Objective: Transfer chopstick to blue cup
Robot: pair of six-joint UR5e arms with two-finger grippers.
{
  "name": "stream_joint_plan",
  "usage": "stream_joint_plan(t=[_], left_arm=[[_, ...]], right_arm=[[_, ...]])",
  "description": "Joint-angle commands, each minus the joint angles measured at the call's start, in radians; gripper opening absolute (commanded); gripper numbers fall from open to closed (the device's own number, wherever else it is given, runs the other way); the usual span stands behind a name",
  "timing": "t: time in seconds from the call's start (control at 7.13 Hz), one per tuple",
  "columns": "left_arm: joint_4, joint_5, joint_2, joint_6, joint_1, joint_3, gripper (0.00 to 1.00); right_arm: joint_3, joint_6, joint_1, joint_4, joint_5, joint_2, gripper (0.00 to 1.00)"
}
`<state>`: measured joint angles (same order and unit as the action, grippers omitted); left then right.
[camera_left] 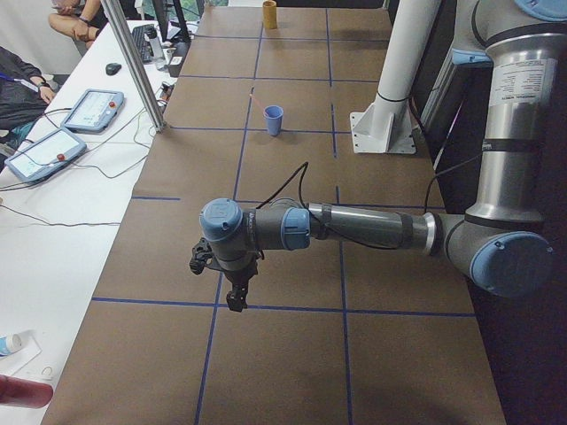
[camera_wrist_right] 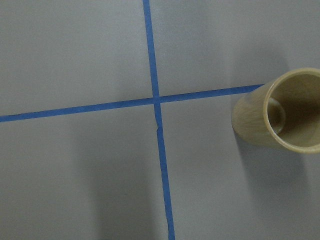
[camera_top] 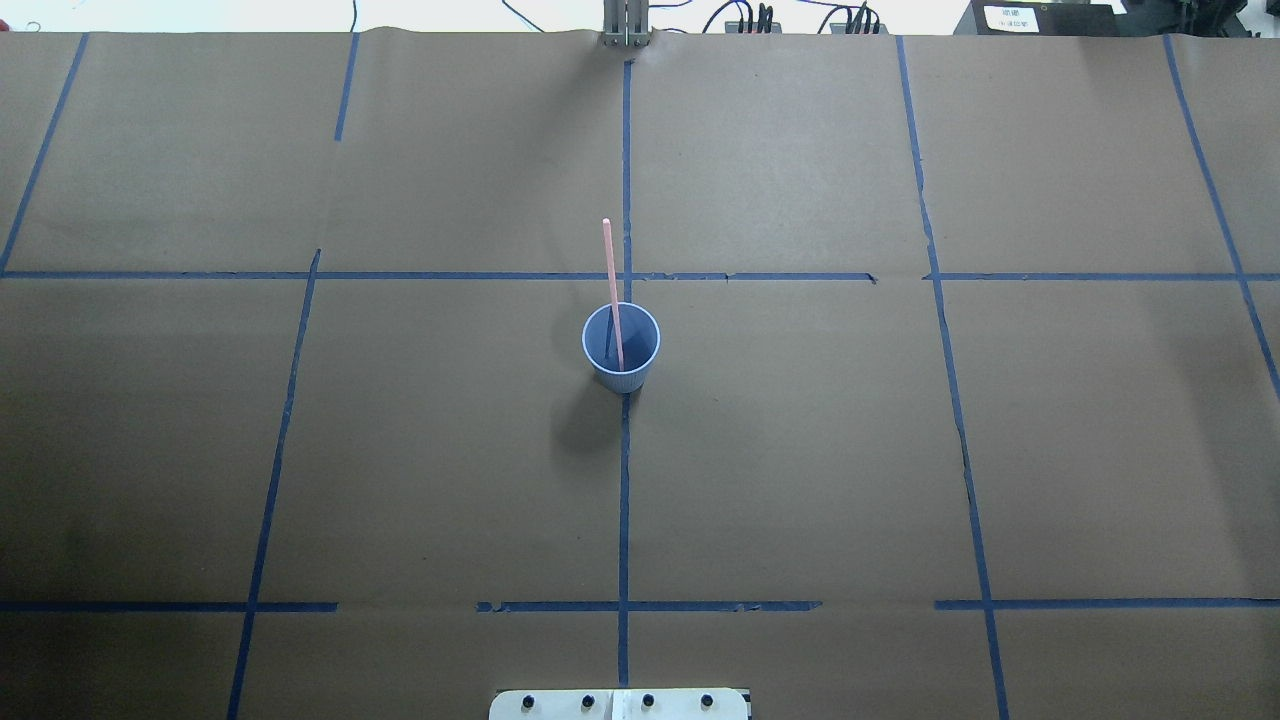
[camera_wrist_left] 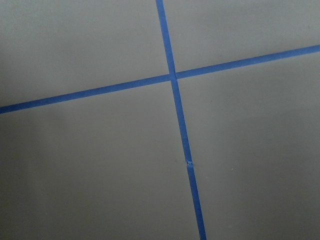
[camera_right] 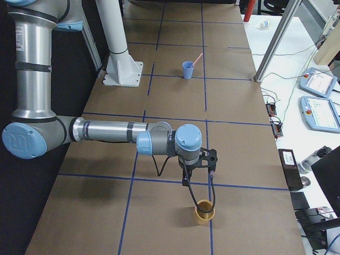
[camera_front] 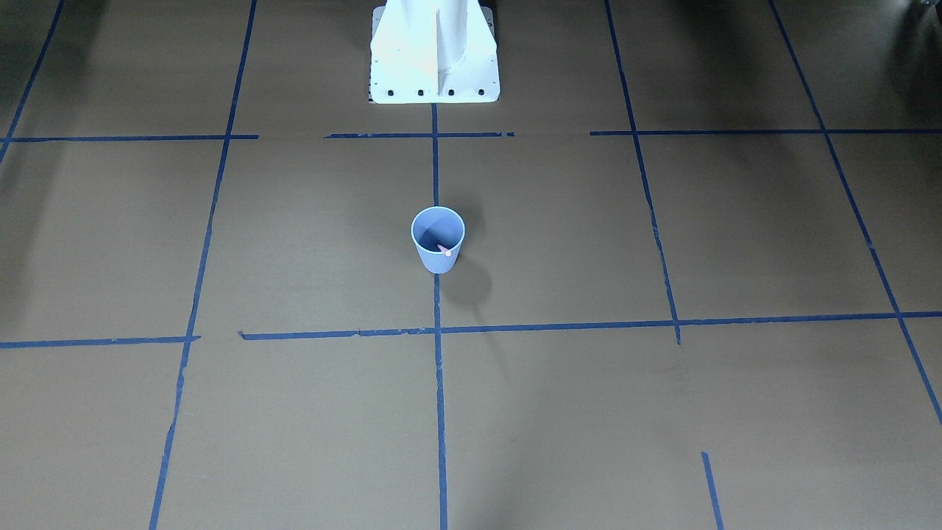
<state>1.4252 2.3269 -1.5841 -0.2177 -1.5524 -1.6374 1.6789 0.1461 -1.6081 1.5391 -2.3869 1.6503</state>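
The blue cup (camera_front: 436, 262) (camera_top: 628, 380) stands upright at the table's middle, on the blue centre line. One thin pink chopstick (camera_top: 609, 270) (camera_front: 444, 250) leans inside it, its upper end tilted away from the robot. Both also show in the side views: the cup (camera_left: 274, 119) (camera_right: 187, 70) and the chopstick (camera_right: 197, 58). My left gripper (camera_left: 236, 297) hangs over the table far from the cup, seen only in the left side view. My right gripper (camera_right: 197, 178) hangs high over the table, beside a tan cup (camera_right: 204, 214), seen only from the side. I cannot tell whether either is open or shut.
The tan cup (camera_wrist_right: 280, 117) stands upright and empty on a blue tape line near the right end. The white robot pedestal (camera_front: 434, 59) (camera_top: 620, 704) stands at the robot's edge. Teach pendants (camera_left: 89, 111) (camera_right: 319, 82) and cables lie on side tables. A person sits at the far left (camera_left: 22, 84).
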Motion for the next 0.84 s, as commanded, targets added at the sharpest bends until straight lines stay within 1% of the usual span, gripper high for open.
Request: stream_joint_plan(t=[0.0,0.14,0.28,0.7], left_arm=[[0.012,0.002,0.001,-0.012,0.002,0.037,1.00],[0.014,0.002,0.016,-0.014,0.002,0.040,1.00],[0.049,0.002,0.033,-0.012,0.002,0.041,1.00],[0.054,0.003,0.038,-0.006,0.002,0.044,1.00]], right_arm=[[0.010,0.000,0.004,0.022,0.002,0.002,1.00],[0.007,-0.002,0.004,0.019,0.002,0.006,1.00],[0.007,-0.002,0.004,0.019,0.002,0.009,1.00],[-0.004,-0.013,0.004,0.019,0.002,0.011,1.00]])
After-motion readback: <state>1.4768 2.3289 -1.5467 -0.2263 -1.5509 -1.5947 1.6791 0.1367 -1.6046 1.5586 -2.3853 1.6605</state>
